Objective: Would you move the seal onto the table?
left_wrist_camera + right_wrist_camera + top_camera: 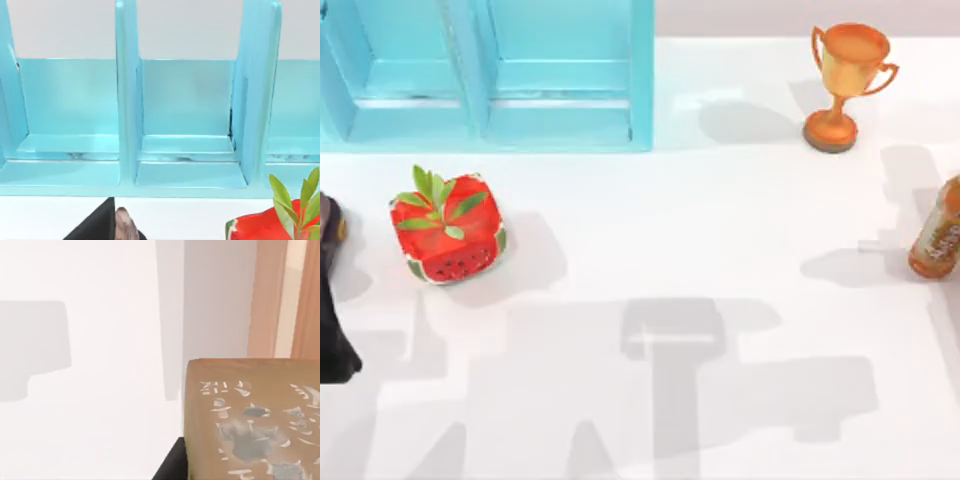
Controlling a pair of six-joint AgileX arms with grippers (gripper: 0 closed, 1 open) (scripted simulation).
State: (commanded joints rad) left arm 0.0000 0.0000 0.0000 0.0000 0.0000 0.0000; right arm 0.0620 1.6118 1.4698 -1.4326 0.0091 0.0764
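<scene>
The seal (332, 226) is a tan block with pale carved marks, close beside my right gripper. My left gripper (328, 212) reaches in low from the far left edge of the white table, pointing at the cabinet, and does not hold the seal. In the left wrist view a brown stone-like thing (128, 227) lies against a black finger (95, 227), most of it cut off. I cannot tell whether the seal touches the table. My right gripper (172, 466) is a dark edge over the white table (90, 430).
A light-blue cabinet (490, 70) (185, 115) stands at the back left. The red watermelon cube (448, 230) (270, 226) sits just right of my left gripper. At the right are a trophy (845, 85) and an orange bottle (938, 235). The seal's tan surface with pale flecks (250, 420) is close beside my right gripper.
</scene>
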